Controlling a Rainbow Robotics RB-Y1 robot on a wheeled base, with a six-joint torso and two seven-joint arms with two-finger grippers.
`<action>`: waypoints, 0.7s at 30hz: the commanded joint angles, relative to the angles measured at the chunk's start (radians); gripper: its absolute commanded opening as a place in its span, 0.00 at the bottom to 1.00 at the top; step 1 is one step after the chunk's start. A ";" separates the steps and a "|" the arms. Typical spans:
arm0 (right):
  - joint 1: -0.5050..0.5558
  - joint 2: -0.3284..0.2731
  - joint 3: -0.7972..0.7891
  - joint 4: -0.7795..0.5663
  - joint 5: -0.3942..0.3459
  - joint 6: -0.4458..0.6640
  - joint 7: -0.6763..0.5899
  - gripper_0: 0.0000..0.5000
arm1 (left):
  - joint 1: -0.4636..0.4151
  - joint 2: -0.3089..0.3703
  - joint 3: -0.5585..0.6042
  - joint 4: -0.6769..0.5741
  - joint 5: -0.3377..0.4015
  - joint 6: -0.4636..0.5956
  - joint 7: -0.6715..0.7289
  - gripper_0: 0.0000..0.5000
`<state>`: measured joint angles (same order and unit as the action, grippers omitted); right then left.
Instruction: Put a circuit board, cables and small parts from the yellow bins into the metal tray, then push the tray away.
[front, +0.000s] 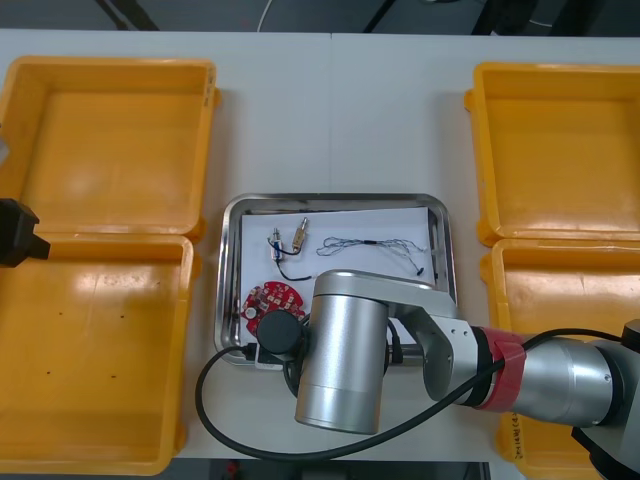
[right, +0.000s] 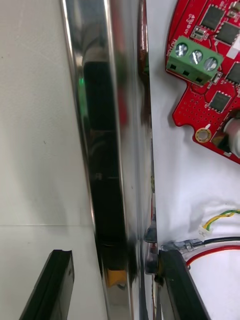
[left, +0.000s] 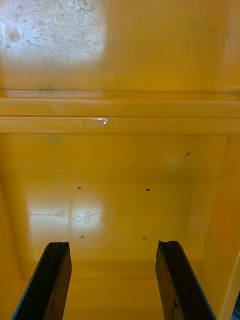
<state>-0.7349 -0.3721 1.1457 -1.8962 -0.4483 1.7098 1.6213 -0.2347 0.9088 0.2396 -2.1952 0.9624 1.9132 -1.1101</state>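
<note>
On the light desk (front: 340, 120), the four square yellow plastic bins (front: 110, 140) look bare where their floors show. The rectangular shiny metal tray (front: 330, 199), white inside, lies between them already stocked, so I judge the loading done and the push in hand. The front view gives that layout, with the right arm's silver forearm lying over the tray's near right corner. The right wrist view supplies the detail there: the right pincer (right: 115, 256) stands released astride the rim, one finger outside and one inside. Next it should clench or bear on the rim, then drive squarely away. The left pincer (left: 112, 245), released, hovers over a left bin. In the tray lie the round red circuit board (front: 270, 300), a thin black cable (front: 370, 243), a red and yellow cable (right: 225, 215) and small metal parts (front: 300, 235).
</note>
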 joint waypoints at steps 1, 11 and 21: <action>0.009 0.032 0.017 -0.014 0.016 -0.009 0.023 0.59 | 0.014 0.047 0.029 -0.028 0.007 0.007 -0.027 1.00; 0.009 0.030 0.017 -0.034 0.026 -0.010 0.025 0.21 | 0.014 0.047 0.029 -0.028 0.007 0.007 -0.027 1.00; 0.009 -0.001 0.016 -0.061 0.040 -0.018 0.043 0.17 | 0.014 0.047 0.029 -0.028 0.007 0.007 -0.027 1.00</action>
<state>-0.7348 -0.3678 1.1466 -1.9019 -0.4207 1.7067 1.6220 -0.2347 0.9088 0.2396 -2.1952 0.9624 1.9132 -1.1101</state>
